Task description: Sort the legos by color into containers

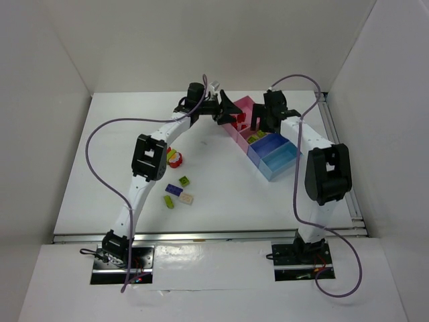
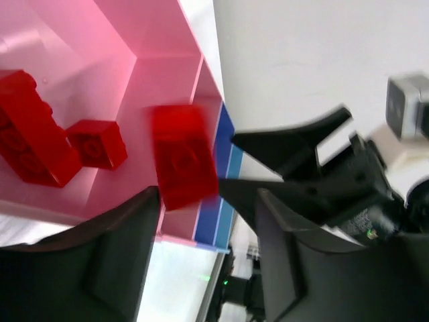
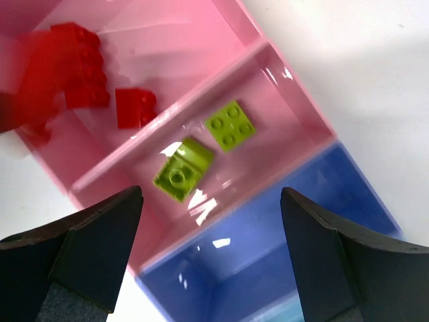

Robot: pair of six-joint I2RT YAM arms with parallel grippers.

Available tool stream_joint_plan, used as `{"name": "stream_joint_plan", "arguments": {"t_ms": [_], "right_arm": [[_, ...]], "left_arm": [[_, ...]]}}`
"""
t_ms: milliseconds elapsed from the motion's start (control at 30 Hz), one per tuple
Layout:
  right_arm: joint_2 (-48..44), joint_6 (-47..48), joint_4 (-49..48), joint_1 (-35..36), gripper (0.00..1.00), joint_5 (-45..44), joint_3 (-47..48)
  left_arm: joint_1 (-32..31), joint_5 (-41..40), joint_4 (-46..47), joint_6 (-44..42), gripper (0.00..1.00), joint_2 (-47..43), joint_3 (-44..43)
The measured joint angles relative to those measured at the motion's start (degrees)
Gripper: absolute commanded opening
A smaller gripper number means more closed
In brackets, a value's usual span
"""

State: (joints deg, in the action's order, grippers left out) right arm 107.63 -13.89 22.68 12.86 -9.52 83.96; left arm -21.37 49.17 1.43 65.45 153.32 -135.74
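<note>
**ITEM: legos, colour sort, part done.**

- **Loose stock, on table well left of containers (image 1: pixel 278 159):** loose lime brick (image 1: pixel 168 202), red-white round pc (image 1: pixel 175 158), purple brick (image 1: pixel 183 180), beige brick (image 1: pixel 186 198).
- **Left gripper (image 2: pixel 206 200):** over pink end box of containers. Jaws apart, nothing clamped. Blurred red brick (image 2: pixel 182 157) is just above the gap, close to one finger and clear of the other. Prob. loose and dropping into the box.
- **Pink end box:** red stack (image 2: pixel 37 131), small red brick (image 2: pixel 100 142) just beside it.
- **2nd box of containers:** flat lime brick (image 3: pixel 230 125), tilted lime brick (image 3: pixel 181 169).
- **Blue box, next along:** no brick in the part shown.
- **Right gripper (image 3: pixel 211 194):** above 2nd and blue boxes, jaws wide, empty.
- **Handling (est.):** bricks light, rigid, glossy. Smooth sides may slip. Take hold across two flat side faces, low on the body. Stacks could split if pinched at the joint. Round pc may roll, so grip across its width.
- **Unclear:**
  - Blur hides whether the red brick touches the finger.
  - No. of bricks in red stack can't be told.
  - Light-blue end box is cut off in wrist views.
  - Left arm covers table beside round pc in top view.
</note>
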Motion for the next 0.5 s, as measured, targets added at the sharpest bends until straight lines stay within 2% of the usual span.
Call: {"name": "stream_joint_plan", "arguments": {"t_ms": [33,67,233,367,467,500], "right_arm": [[-1.31,-0.02,0.04,0.00,0.91,-0.15,-0.94],[-2.73,-0.11,0.07,0.00,0.91,-0.37,-1.73],[-10.86,-0.72,-0.04,0.00,0.91,-1.36,-4.63],[-14.60,-1.20,-0.28,0.13,0.91,-1.66,-5.01],[-14.95,-1.27,-0.20,0.70,0.89,-1.70,-5.01],[-14.88,-1.25,-0.13,1.27,0.89,-1.60,-5.01]], "left_arm": [[-0.17,-0.57,0.28,0.63,0.89,0.28,-0.39],[-0.31,-0.96,0.48,1.09,0.91,0.44,-0.79],[-0.68,-1.36,1.92,2.43,0.92,0.52,-1.11],[-0.85,-1.64,-0.26,0.07,0.94,-0.44,-1.18],[-0.68,-2.58,-4.09,-2.99,0.94,-4.96,1.44],[-0.44,-2.95,-5.70,-4.37,0.97,-7.63,2.91]]}}
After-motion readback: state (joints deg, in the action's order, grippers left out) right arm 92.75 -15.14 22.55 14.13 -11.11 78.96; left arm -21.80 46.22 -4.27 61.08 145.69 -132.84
